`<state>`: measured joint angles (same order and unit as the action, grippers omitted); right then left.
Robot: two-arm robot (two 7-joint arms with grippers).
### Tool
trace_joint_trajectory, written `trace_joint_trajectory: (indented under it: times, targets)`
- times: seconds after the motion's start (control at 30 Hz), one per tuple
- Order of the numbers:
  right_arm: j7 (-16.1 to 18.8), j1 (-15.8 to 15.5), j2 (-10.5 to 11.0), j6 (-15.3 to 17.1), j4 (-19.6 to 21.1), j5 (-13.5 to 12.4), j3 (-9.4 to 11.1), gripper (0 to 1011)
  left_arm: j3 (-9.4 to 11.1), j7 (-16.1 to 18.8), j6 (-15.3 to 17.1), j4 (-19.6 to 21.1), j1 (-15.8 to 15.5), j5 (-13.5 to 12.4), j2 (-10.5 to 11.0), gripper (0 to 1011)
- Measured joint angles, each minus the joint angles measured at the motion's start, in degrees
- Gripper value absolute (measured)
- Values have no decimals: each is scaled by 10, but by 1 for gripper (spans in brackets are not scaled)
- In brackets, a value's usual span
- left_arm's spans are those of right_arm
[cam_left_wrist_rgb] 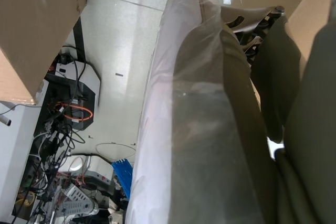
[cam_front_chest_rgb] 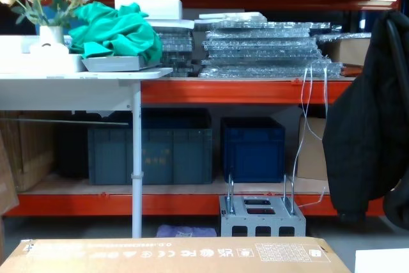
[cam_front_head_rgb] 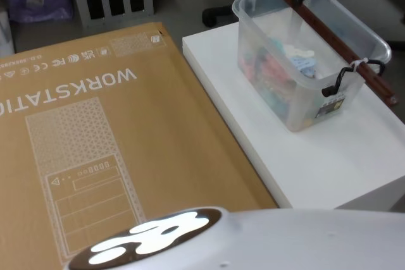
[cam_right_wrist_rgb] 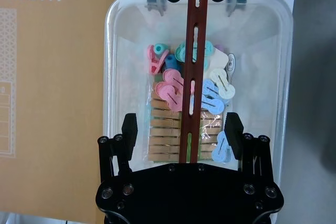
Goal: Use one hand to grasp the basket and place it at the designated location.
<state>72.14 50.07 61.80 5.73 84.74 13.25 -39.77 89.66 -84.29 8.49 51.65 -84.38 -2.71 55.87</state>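
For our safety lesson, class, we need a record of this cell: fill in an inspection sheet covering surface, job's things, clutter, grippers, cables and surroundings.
Surface: white table, carrying the basket.
Job's things: basket stands upright, holding clothes pegs; red-brown handle spans its top, tied to a black hook.
Clutter: large cardboard box beside the table.
Grippers: right gripper open above the basket, fingers either side of the handle, clear of it.
Cables: tangle of cables on the floor; white cord hanging by the shelving.
Surroundings: orange shelving, dark blue crates, grey metal crate, black jacket.
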Motion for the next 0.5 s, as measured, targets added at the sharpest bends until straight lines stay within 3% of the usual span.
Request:
trace_joint_trajectory:
  times: [0.5]
  targets:
    - [11, 20, -31, -16, -48, 15, -43, 1001, 0, 0, 0, 0, 0, 0, 0, 0]
